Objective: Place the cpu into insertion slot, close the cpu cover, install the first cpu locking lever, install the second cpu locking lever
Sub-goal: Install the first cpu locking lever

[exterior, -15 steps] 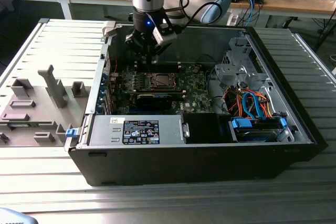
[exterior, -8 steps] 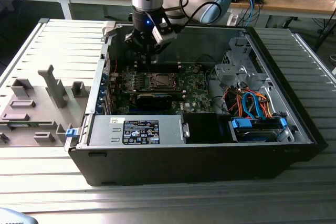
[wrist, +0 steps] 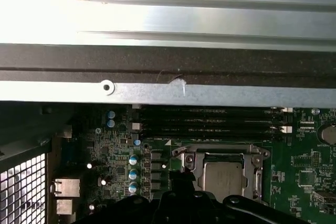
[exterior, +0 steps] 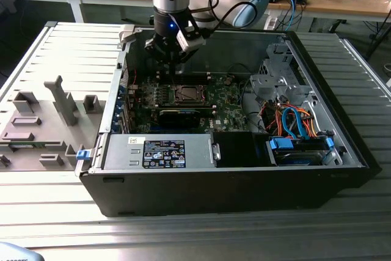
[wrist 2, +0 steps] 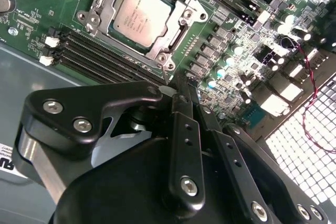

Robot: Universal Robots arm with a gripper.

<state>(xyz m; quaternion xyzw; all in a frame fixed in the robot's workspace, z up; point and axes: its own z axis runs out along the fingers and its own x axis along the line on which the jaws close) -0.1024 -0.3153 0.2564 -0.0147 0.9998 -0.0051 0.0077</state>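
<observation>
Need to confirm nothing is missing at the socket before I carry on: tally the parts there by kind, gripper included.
Pale silver-grey square cpu: 1
Thin silver metal cpu cover framing the chip: 1
Green circuit board: 1
Black gripper beside the socket's corner: 1
Total: 4

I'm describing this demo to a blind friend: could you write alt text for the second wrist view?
A silver-topped cpu sits in its insertion slot on a green circuit board, framed by the silver cpu cover. The robot's black hand looms in the foreground just short of the socket's corner, with black memory slots running alongside.
</observation>
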